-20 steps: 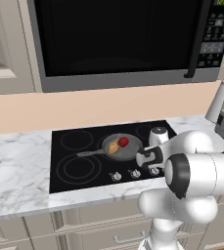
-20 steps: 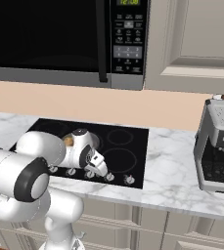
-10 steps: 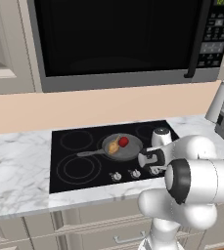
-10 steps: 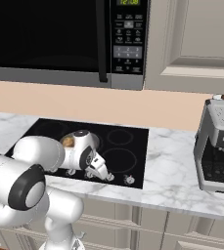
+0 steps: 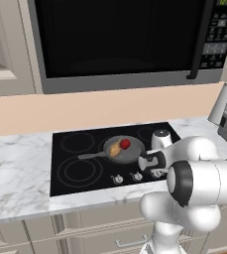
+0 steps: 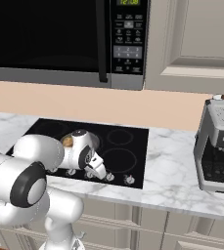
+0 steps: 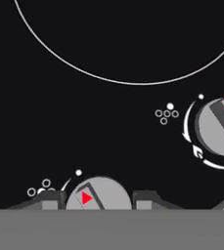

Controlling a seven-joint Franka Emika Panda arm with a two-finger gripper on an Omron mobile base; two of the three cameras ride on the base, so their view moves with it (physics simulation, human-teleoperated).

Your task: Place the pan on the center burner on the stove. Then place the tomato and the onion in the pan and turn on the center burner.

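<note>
The pan (image 5: 124,149) is sitting on the center burner (image 5: 135,155) of the stove (image 5: 65,173), with the tomato (image 5: 126,144) and onion (image 5: 115,148) inside it. The gripper (image 7: 98,200) is closing narrowly around a silver knob (image 7: 98,194) at the cooktop's front edge, so the burner step is underway; next it likely needs a twist. A marble worktop (image 5: 16,168) is carrying the stove beneath a black microwave (image 5: 120,39).
</note>
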